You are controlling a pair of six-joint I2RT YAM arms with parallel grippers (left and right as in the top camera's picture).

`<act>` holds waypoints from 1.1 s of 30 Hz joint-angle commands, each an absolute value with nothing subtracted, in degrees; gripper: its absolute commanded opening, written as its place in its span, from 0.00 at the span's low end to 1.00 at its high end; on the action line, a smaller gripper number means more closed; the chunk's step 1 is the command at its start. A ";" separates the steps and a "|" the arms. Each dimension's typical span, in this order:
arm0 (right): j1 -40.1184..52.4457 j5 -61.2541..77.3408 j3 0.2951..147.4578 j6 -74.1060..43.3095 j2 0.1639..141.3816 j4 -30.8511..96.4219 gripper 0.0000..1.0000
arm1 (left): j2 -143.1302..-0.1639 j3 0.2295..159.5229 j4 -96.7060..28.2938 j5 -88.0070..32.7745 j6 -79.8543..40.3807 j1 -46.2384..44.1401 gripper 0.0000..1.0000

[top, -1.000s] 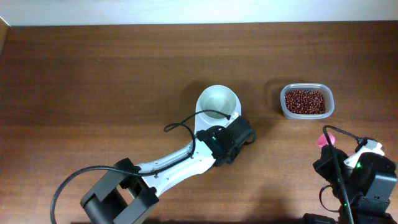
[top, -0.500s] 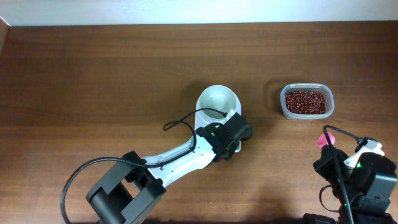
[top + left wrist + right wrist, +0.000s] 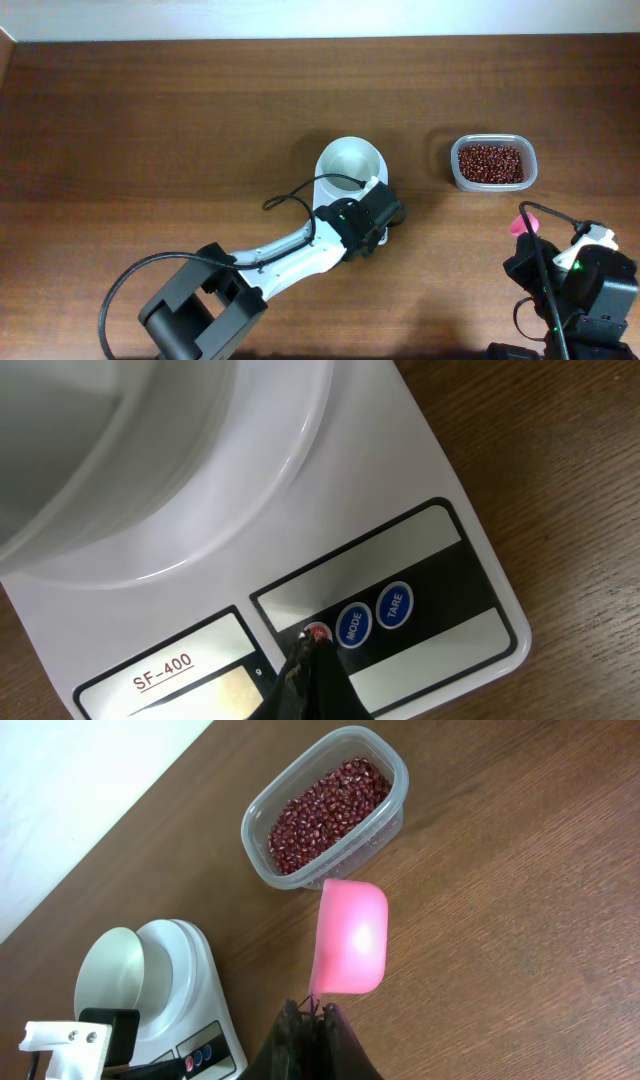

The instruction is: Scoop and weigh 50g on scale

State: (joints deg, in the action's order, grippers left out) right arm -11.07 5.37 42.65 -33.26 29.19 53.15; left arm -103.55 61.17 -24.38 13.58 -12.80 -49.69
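Scale [image 3: 430,510] is sitting mid-table, left of the tub [image 3: 453,163] and apart from it; its bowl [image 3: 150,460] is standing empty, so nothing is being weighed yet. Left gripper [image 3: 308,652] is pinched fully closed with nothing in it, its tip touching the red button [image 3: 317,632] beside the two blue ones, which I am reading as switching on; the display is running off the frame edge, so its reading cannot be told. Right gripper [image 3: 312,1013] is clamping shut on the handle of a pink scoop [image 3: 352,935], which is hanging empty above the table [image 3: 500,970] near the tub; red beans [image 3: 330,800] are covering the tub's floor. Scooping, pouring and reaching the target weight are all remaining.
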 commanded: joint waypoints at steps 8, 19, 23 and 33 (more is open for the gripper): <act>-10.79 10.28 45.21 -14.81 40.29 47.07 0.04 | -104.16 60.55 -24.43 14.41 -11.66 -49.60 0.03; -10.90 10.41 61.65 -12.36 68.84 46.41 0.04 | -104.16 60.55 -25.15 14.41 -11.66 -49.60 0.33; -10.90 9.65 61.63 -12.36 71.33 41.52 0.04 | -104.16 60.55 -25.15 14.41 -11.66 -49.60 0.30; -10.90 6.09 61.63 -3.11 79.64 39.18 0.04 | -104.16 60.55 -25.23 14.41 -11.66 -49.60 0.00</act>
State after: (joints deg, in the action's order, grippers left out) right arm -11.09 9.85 60.47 -9.21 75.92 39.57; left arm -103.61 61.06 -25.06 13.96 -11.68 -49.69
